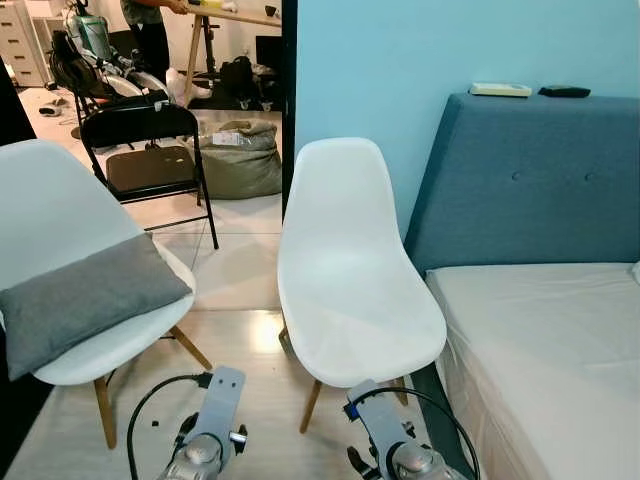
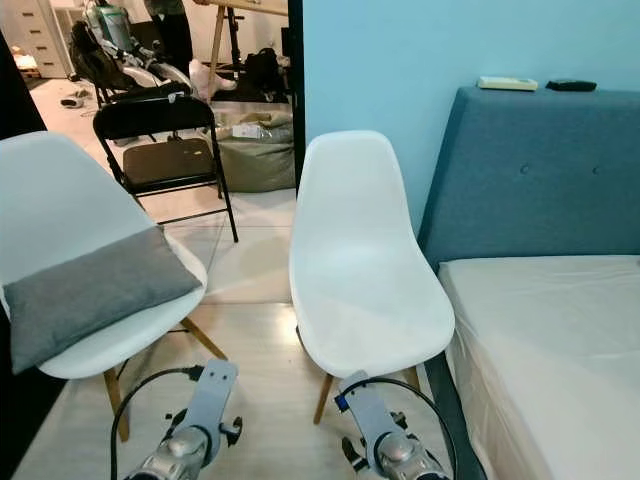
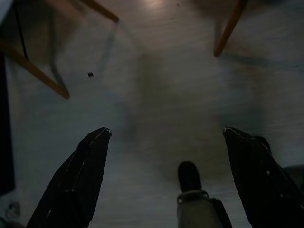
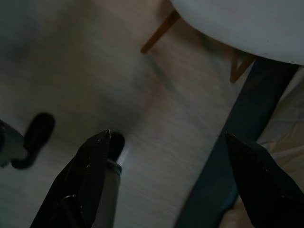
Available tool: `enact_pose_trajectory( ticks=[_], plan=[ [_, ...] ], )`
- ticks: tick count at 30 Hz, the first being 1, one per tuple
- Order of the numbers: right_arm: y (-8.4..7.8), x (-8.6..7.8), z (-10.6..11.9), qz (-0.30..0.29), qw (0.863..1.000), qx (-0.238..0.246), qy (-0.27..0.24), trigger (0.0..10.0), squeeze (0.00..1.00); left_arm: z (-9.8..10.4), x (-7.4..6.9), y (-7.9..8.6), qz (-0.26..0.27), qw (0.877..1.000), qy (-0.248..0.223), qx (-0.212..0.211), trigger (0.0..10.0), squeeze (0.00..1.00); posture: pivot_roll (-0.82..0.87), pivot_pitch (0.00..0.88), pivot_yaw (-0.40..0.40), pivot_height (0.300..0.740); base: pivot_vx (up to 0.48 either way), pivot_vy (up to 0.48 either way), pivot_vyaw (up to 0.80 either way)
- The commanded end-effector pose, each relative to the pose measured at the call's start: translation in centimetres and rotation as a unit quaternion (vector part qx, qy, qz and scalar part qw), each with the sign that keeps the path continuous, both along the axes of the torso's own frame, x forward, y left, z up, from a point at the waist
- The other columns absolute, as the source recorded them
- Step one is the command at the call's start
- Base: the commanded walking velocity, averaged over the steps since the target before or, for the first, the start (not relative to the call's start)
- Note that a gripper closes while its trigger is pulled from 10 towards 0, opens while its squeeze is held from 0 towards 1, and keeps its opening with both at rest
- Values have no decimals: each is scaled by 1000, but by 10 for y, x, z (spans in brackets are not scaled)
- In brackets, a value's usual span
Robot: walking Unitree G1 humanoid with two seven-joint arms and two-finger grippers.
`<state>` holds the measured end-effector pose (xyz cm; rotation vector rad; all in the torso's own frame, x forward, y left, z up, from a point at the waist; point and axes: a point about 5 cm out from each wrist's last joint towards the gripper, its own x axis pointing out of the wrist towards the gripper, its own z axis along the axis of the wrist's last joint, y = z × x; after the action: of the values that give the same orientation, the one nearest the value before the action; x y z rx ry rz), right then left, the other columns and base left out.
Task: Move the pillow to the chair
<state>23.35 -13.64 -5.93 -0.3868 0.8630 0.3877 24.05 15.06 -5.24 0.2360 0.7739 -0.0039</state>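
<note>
A grey pillow point(image 1: 90, 297) lies across the seat of a white shell chair point(image 1: 50, 215) at the left, leaning on its backrest. A second white chair point(image 1: 345, 270) stands beside it in the middle with nothing on its seat. Both my arms hang low in front of the chairs: left arm point(image 1: 212, 425), right arm point(image 1: 388, 445). In the left wrist view my left gripper point(image 3: 166, 132) is open above the wooden floor. In the right wrist view my right gripper point(image 4: 167, 134) is open too, near the middle chair's legs point(image 4: 159, 32). Neither holds anything.
A bed point(image 1: 560, 350) with a blue headboard point(image 1: 530, 185) stands at the right, close to the middle chair. Behind are a black folding chair point(image 1: 150, 150), an olive bag point(image 1: 240, 155) and a person point(image 1: 148, 30) by a table. A blue wall point(image 1: 400, 70) rises behind the middle chair.
</note>
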Motion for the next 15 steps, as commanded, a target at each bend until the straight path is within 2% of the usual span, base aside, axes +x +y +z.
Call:
enact_pose_trajectory(
  ticks=[1, 6, 15],
  plan=[
    [-2, -8, -5, 5, 1000, -6, 14, 10000, 0, -4, -6, -3, 14, 1000, 7, -10, 10000, 0, 87, 44, -92, 740, 0, 0, 0],
    [-4, -11, -7, 2, 1000, -8, 16, 10000, 0, -4, -6, -5, 16, 1000, 5, -14, 10000, 0, 83, 70, -92, 740, 0, 0, 0],
    [-3, -18, -11, -16, 1000, -1, 19, 10000, 0, -3, -6, -1, 4, 1000, 7, -11, 10000, 0, 77, 83, -31, 740, 0, 0, 0]
  ],
)
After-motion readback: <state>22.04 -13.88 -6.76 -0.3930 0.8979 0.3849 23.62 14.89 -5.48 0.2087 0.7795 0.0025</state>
